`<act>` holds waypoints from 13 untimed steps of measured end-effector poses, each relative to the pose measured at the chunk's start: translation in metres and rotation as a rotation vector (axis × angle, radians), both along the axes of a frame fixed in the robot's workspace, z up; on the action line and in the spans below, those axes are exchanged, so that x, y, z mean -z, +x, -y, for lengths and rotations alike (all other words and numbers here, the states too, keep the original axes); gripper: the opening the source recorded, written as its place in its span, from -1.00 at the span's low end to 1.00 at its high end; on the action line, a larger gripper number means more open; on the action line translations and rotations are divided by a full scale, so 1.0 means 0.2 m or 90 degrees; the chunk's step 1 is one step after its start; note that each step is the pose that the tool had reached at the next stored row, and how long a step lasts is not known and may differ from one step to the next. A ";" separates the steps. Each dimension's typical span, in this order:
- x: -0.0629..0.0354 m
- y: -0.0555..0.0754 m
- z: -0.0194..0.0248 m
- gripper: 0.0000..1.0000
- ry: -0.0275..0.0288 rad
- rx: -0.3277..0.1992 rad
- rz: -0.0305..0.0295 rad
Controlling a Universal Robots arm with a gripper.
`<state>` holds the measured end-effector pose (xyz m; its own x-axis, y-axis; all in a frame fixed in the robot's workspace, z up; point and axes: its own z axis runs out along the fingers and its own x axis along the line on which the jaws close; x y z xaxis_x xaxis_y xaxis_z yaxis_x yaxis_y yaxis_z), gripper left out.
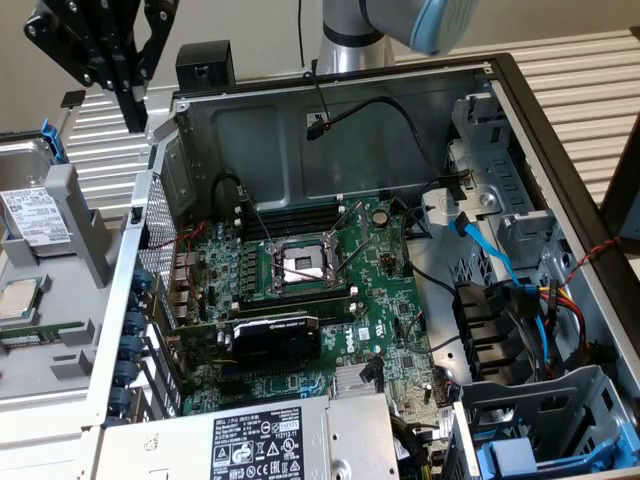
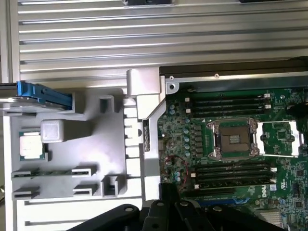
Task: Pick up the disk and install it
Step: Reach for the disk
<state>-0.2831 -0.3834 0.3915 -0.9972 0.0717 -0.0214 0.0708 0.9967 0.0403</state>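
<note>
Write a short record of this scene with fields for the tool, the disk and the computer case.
tool: shut, empty, raised clear of the disk
disk: resting in the grey holder, outside the computer case
processor chip: in the same holder, near the disk
computer case: open, processor socket empty
task state: disk not yet picked up

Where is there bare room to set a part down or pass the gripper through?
Free: the ribbed table bordering the grey holder and the case; also the holder's flat middle between the processor chip and the case wall. Crowded: the motherboard and the cabled drive bays at the exterior view's right.
</note>
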 end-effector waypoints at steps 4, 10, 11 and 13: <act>0.000 -0.09 -0.001 -0.79 0.0000 0.000 -0.0015; 0.000 -0.22 -0.028 -0.79 0.0000 0.000 -0.0120; 0.000 -0.24 -0.033 -0.79 0.0000 0.000 -0.0121; 0.000 -0.29 -0.040 -0.79 0.0000 0.000 -0.0122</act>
<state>-0.3403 -0.3753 0.3915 -0.9974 0.0718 -0.0024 0.0716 0.9967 0.0389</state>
